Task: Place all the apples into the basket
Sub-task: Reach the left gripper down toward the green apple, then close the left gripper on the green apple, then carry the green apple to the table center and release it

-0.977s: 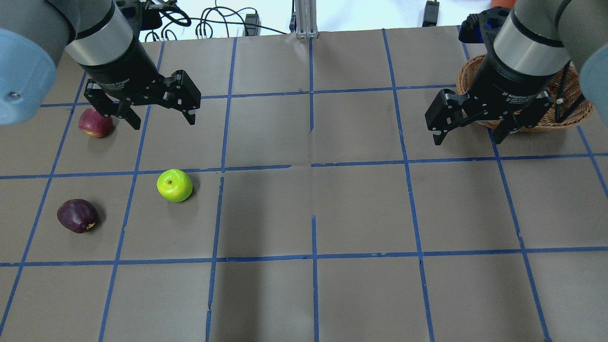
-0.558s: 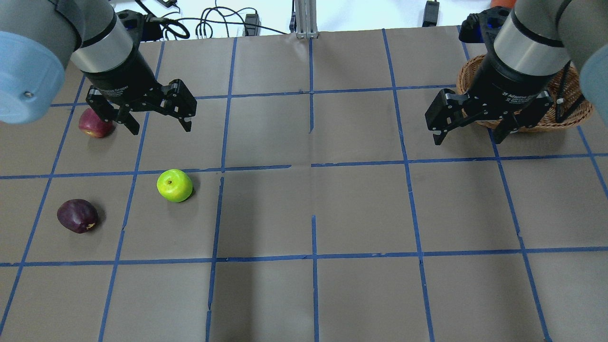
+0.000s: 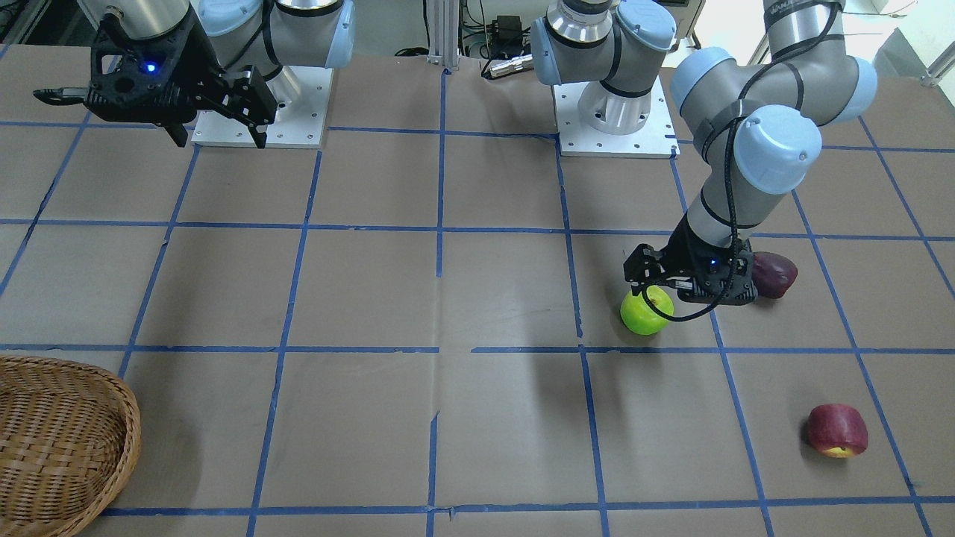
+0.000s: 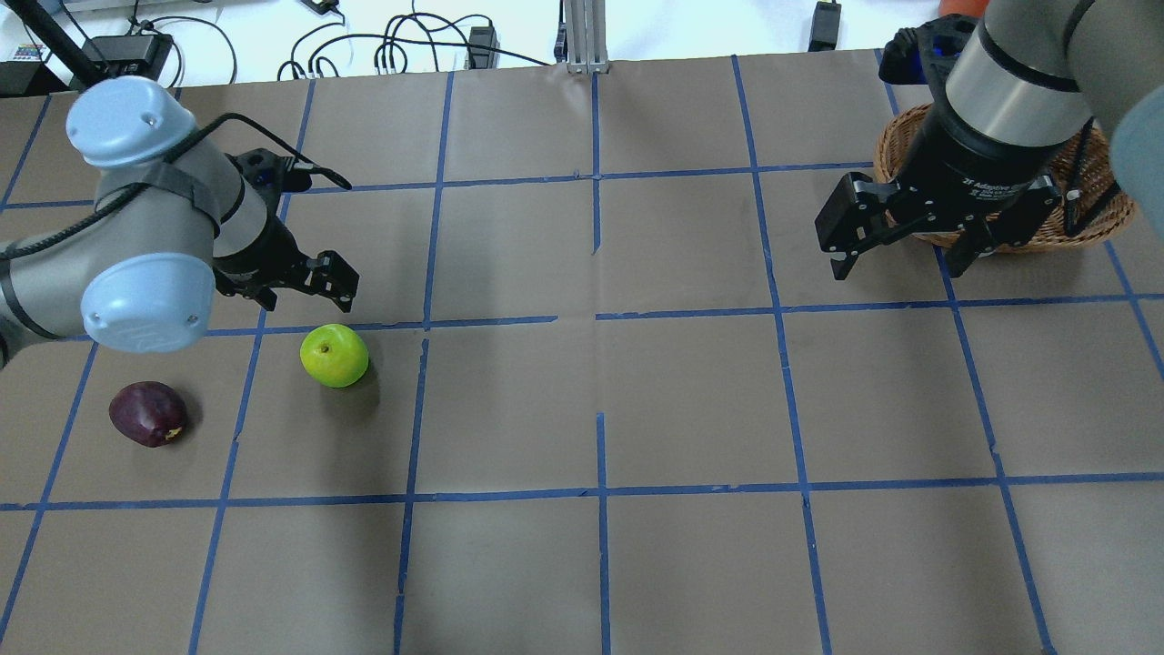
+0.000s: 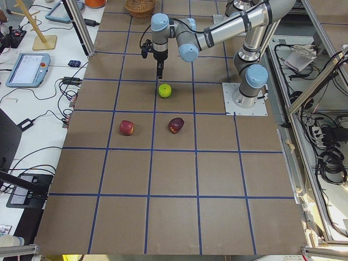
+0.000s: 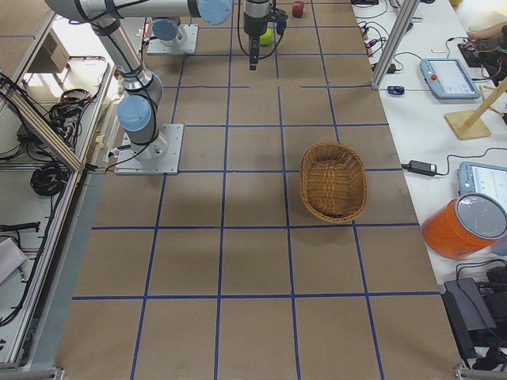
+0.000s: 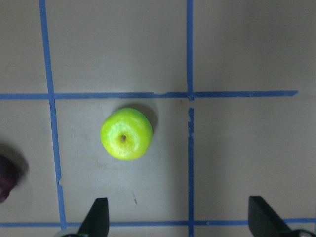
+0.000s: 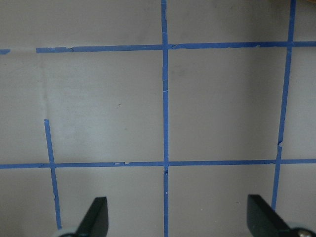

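Beside left gripper (image 4: 307, 295), green apple (image 4: 335, 356), stem up

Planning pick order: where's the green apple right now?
Overhead view, robot's left half: the green apple sits just off a blue tape line, close beside the left gripper, jaws open and not around it; the maroon apple lies further left.

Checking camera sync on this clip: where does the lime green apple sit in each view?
Front-facing: green apple, right of centre.
Overhead: left side, mid-height.
Exterior left: upper centre.
Exterior right: top, near centre.
Left wrist: left of centre.
Right wrist: not in it.
Shared landmark: maroon apple, its neighbour in most views.
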Motion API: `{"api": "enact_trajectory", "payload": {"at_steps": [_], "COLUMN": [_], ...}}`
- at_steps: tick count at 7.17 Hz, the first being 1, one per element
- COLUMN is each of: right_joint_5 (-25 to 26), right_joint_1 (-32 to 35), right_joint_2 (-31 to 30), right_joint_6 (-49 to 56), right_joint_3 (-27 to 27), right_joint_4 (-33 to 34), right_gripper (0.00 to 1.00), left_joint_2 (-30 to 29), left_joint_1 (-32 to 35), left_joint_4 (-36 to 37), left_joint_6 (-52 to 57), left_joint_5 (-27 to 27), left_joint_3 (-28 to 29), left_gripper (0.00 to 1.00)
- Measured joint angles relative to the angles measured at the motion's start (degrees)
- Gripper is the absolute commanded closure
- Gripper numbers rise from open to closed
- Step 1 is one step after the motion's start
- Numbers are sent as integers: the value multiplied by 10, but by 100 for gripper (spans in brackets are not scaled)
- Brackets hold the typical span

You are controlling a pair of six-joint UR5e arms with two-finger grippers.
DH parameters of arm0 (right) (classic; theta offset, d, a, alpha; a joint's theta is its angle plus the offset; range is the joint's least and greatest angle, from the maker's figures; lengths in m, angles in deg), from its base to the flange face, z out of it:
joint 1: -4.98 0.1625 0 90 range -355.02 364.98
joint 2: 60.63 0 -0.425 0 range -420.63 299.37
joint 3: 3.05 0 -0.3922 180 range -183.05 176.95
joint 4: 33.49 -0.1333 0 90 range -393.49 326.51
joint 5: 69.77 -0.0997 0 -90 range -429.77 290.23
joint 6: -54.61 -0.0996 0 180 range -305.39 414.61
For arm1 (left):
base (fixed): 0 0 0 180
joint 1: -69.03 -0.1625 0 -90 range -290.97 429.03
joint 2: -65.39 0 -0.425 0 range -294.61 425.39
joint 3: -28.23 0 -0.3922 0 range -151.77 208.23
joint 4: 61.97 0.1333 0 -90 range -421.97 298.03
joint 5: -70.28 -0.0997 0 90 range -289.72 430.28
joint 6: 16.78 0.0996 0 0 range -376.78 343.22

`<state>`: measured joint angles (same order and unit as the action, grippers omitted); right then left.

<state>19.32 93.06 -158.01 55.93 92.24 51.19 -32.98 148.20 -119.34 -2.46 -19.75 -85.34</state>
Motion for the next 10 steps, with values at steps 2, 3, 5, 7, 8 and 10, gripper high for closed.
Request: {"api": "enact_trajectory", "payload": {"at_steps": [2, 3, 5, 7, 8, 10], "right_joint_5": [1, 1, 1, 2, 2, 2], "right_joint_1": [0, 0, 0, 0, 0, 0], "right_joint_2": [0, 0, 0, 0, 0, 2], "right_joint_6": [0, 0, 0, 0, 0, 1], "right_joint_3": [0, 0, 0, 1, 1, 0], "right_joint_4": [0, 1, 0, 1, 3, 5], "right_gripper": [0, 0, 0, 0, 0, 0], "left_joint_2": [-49, -67, -86, -89, -88, -90], "left_joint_1": [-4, -5, -6, -3, 3, 58], "left_joint_4": [28, 30, 30, 31, 29, 6], "left_joint_6": [3, 5, 7, 3, -19, -138], "left_joint_5": [1, 0, -2, 0, 3, 42], "left_joint_3": [-20, -25, -27, -24, -20, 27], "left_gripper": [0, 0, 57, 88, 88, 88]}}
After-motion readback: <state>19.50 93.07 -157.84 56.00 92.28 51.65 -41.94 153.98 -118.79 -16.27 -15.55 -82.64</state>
